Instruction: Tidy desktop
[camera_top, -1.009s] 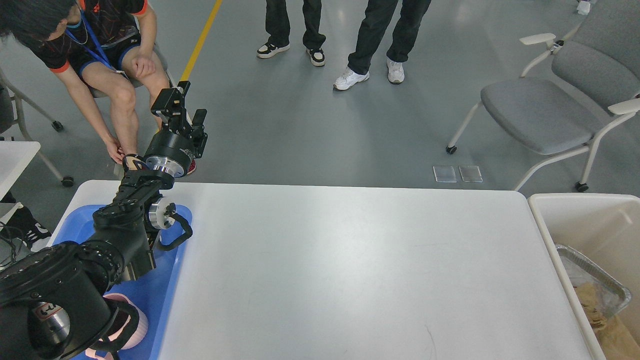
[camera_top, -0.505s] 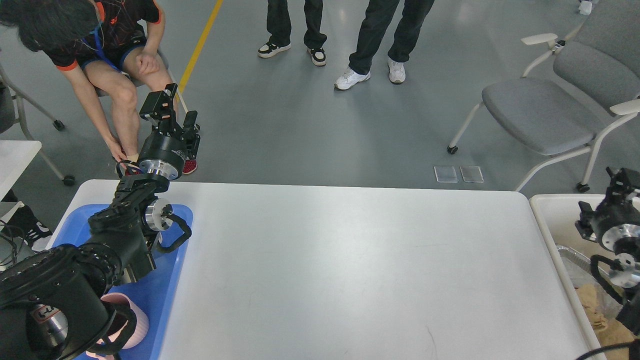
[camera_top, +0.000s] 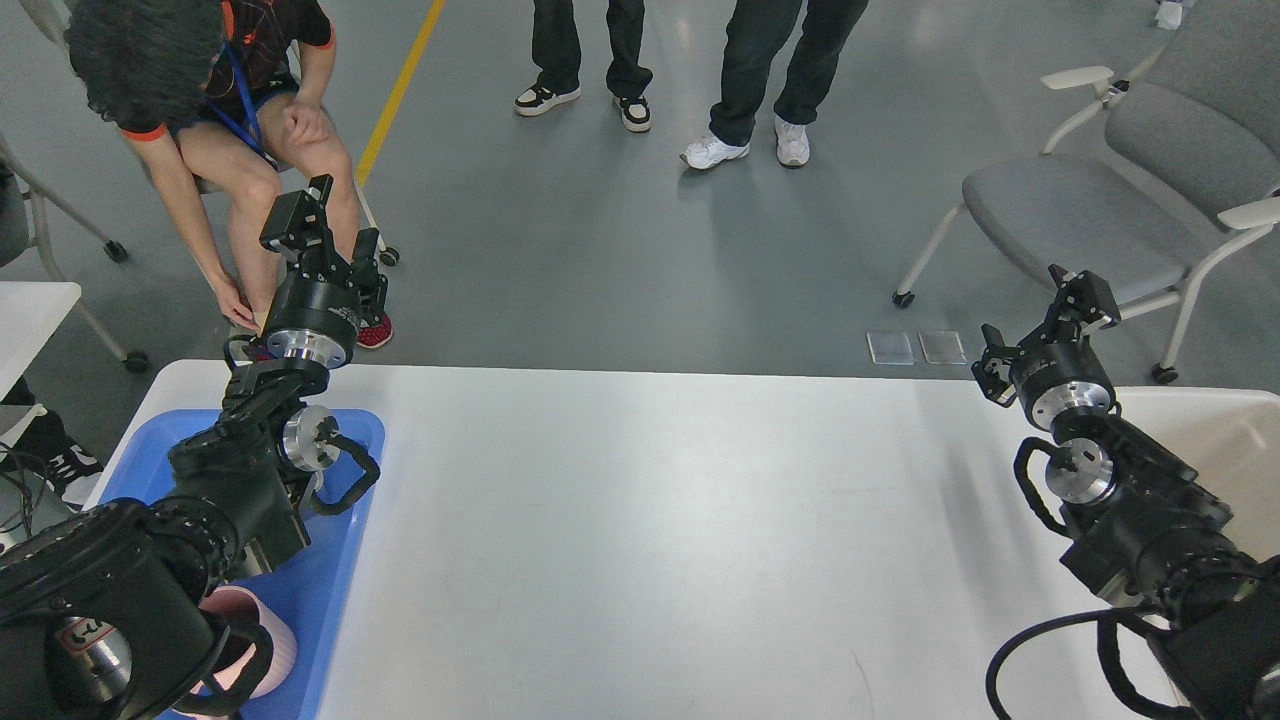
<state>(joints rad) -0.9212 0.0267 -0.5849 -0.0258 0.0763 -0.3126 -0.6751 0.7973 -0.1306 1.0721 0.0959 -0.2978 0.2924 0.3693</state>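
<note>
**Both arms raised over a bare white tabletop**

Tabletop (camera_top: 650, 540): large, white, rounded corners, fills the lower middle of the head view. Its far edge runs left to right just below the grey floor.

Blue tray (camera_top: 340, 560): shallow plastic, lying along the tabletop's left edge. A pink ribbed cup (camera_top: 262, 640) sits in its near end, mostly hidden behind the left arm.

Left gripper (camera_top: 325, 225): held high, past the far left corner of the tabletop, fingers pointing away from the robot. The two fingers stand apart with a visible gap; nothing between them. The arm below it crosses over the blue tray.

Right gripper (camera_top: 1045, 320): raised above the far right corner of the tabletop. Its fingers are spread wide, nothing held.

Beige bin (camera_top: 1230, 440): just beside the tabletop's right edge, largely covered by the right arm.

Background: seated person (camera_top: 200, 120) bent forward beyond the far left corner, hand down at the ankle. Two people standing farther back, only legs and shoes (camera_top: 710, 150) in view. Grey chair (camera_top: 1080, 220) on castors beyond the far right corner.
</note>
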